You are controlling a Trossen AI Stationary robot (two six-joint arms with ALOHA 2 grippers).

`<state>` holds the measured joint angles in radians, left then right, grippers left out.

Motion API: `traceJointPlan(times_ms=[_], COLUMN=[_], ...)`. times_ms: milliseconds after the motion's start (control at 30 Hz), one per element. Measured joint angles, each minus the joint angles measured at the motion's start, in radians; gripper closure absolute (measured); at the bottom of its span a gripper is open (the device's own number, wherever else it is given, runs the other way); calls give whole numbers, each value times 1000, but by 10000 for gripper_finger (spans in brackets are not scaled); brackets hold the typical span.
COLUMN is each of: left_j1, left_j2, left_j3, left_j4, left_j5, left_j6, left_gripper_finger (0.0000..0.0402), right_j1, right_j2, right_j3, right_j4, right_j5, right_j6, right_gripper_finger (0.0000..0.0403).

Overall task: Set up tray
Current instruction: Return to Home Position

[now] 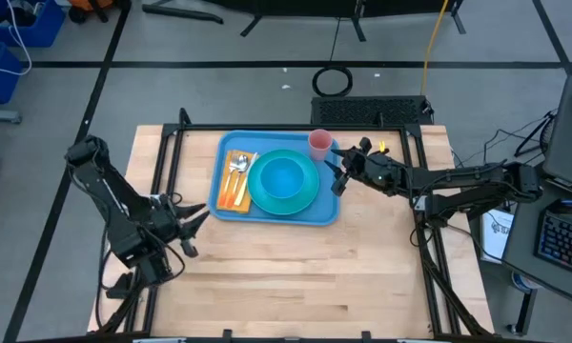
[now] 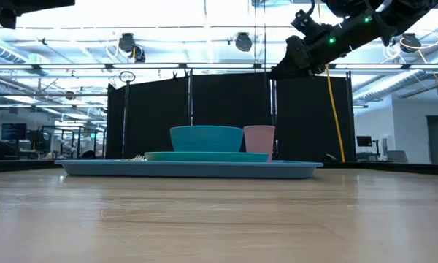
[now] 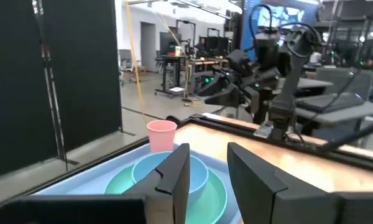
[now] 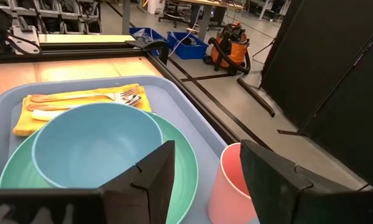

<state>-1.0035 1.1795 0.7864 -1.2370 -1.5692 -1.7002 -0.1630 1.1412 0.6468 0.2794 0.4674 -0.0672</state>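
Observation:
The light-blue tray (image 1: 267, 216) lies flat on the wooden table. On it a teal plate (image 1: 308, 193) carries a blue bowl (image 1: 282, 176). An orange napkin (image 1: 231, 197) with cutlery (image 1: 236, 168) lies at the tray's left end, and a pink cup (image 1: 319, 145) stands in its far right corner. My right gripper (image 1: 334, 173) hovers open above the tray's right edge, just on the near side of the cup (image 4: 233, 183), with nothing between its fingers. My left gripper (image 1: 198, 229) is open and empty off the tray's near left corner, raised above the table and pointing level toward the tray (image 3: 81, 180).
A dark metal frame (image 1: 162, 162) runs along the table's edges. Bare wood (image 1: 296, 276) stretches from the tray to the near edge. Beyond the table stand black curtains (image 2: 226, 109) and workshop equipment.

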Motion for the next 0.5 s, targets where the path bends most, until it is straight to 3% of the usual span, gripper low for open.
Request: traceJointPlan(times_ms=[367, 500], left_j1=[-44, -52], left_j2=[6, 4], left_j3=[0, 0], left_j4=[35, 35], left_j5=[4, 139], left_j6=[23, 75], left_gripper_finger=[291, 291], right_j1=[0, 0], right_j2=[0, 0], right_j3=[0, 0], right_j4=[0, -1], right_j5=[0, 0], right_j6=[0, 0], right_gripper_finger=[232, 232])
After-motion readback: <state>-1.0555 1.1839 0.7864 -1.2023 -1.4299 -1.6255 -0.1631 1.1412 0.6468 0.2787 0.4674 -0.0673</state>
